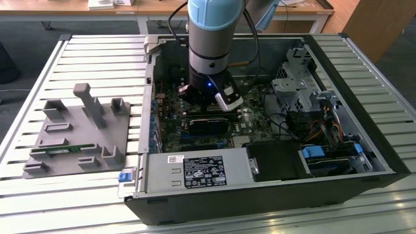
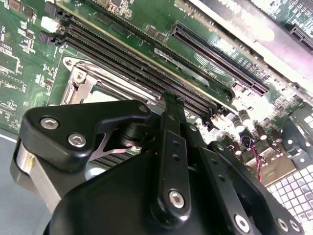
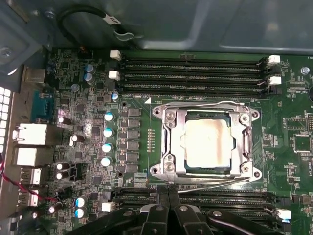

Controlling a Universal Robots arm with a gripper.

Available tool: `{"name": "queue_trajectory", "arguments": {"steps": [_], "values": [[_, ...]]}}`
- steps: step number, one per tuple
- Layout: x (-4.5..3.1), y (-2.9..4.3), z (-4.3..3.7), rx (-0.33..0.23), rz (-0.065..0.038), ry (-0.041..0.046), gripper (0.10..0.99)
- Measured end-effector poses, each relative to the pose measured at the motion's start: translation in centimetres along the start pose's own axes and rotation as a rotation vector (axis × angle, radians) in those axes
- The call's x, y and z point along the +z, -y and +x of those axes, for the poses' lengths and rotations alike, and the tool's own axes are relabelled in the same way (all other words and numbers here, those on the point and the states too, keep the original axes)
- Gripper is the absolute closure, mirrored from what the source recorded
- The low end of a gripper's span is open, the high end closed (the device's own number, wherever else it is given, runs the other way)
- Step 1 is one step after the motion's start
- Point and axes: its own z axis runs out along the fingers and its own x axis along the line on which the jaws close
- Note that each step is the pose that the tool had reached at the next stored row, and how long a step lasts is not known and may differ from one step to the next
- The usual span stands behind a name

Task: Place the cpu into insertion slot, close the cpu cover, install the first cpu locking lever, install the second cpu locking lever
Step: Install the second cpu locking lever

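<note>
**First wrist view: jaws closed at the near lever wire, cpu seated under the cover**

Gripper (image 3: 168, 190): I read both fingers pressed together with nothing visible between them. The second wrist view shows the same, with the gripper (image 2: 171, 100) tips meeting in one narrow blade.

The tips sit right at the near locking lever (image 3: 210, 181), a thin wire along the socket edge closest to the fingers. I can't tell whether they touch it or hover just above.

Key relation: the wire's long axis runs parallel to the memory slots (image 3: 195, 63) and square across the line the fingers point along. The socket lies ahead of the tips, mostly off to the right.

Beyond that, the cpu cover (image 3: 171, 142) is down flat. The cpu (image 3: 208, 142) shows pale through its window, sitting in the insertion slot (image 3: 205, 169). The far locking lever (image 3: 205, 104) lies along the opposite edge of the cover and looks down.

Unclear:
- The near lever runs slightly skewed to the cover edge. I can't tell if its end is hooked under the catch or riding free.
- The finger bodies cover the board strip just behind the tips.
- In the exterior view the arm (image 1: 215, 29) stands over the open computer case (image 1: 364, 146), and its wrist blocks the socket area.
</note>
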Motion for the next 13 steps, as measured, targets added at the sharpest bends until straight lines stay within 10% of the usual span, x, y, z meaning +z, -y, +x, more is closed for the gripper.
{"name": "queue_trajectory", "arguments": {"steps": [13], "values": [[0.53, 0.29, 0.12, 0.0, -0.038, 0.0004, 0.98]]}}
